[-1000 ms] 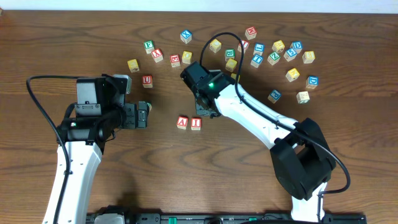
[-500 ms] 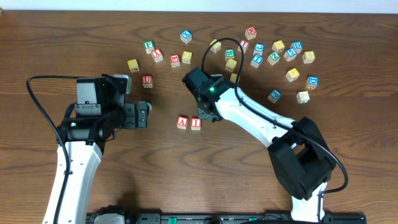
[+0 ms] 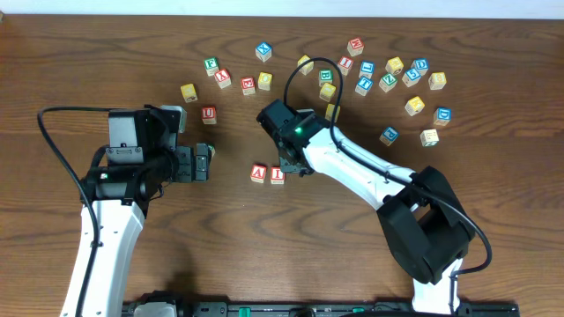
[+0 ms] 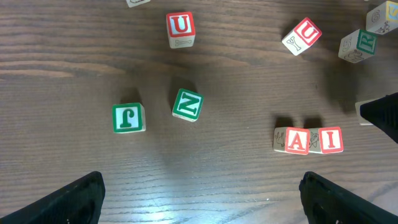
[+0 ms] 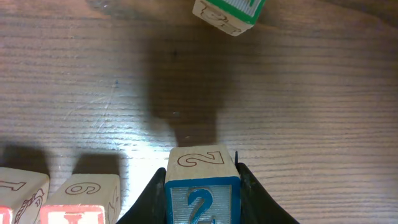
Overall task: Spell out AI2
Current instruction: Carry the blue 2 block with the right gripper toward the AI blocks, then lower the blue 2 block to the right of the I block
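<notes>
The red "A" cube and the red "I" cube sit side by side mid-table; they also show in the left wrist view, "A" and "I". My right gripper is shut on the blue "2" cube, just right of the "I" cube and above the wood. In the overhead view the right gripper hides the "2" cube. My left gripper is open and empty, left of the pair.
Several other letter cubes lie along the back, from the yellow one to those at the right. A red "U" cube sits near the left gripper. Green "J" and "Z" cubes show in the left wrist view.
My right gripper with the "2" cube has moved down-left, closer to the right side of the "I" cube. The left arm has not moved.
</notes>
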Motion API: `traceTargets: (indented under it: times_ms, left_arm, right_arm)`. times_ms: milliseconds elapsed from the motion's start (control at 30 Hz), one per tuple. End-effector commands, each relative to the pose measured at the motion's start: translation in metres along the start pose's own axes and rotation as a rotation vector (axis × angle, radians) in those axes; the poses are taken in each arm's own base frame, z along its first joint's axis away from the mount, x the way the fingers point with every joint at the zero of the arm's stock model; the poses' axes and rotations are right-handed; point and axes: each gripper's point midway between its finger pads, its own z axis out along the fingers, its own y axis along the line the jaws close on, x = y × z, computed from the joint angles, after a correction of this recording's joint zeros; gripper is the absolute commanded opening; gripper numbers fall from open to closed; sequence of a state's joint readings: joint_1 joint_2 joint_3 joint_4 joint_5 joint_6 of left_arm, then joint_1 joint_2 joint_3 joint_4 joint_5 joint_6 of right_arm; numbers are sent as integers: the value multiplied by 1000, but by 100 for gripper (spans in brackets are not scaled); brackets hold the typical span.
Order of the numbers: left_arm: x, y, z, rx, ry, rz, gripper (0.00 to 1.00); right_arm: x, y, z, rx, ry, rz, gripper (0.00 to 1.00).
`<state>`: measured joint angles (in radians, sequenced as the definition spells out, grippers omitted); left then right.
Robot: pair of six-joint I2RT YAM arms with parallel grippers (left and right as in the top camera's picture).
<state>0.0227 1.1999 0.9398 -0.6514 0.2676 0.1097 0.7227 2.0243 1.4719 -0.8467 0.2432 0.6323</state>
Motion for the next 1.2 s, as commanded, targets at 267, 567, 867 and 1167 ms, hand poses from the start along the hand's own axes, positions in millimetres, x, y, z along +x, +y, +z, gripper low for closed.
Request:
traceTargets:
  times_ms: [267,567,867,1167]
  left_arm:
    - [-1,1,-1,2,-1,13,98]
    - [-1,1,-1,2,-1,13,98]
    - [-1,1,-1,2,-1,13,98]
    - [-1,1,-1,2,-1,13,98]
  right_arm:
    - [8,10,-10,-4,-22,-27,15]
    - [12,9,-6,0,-16,-26,16]
    - [17,6,-1,5,-8,-18,16]
    - [20,8,0,6,-6,-26,14]
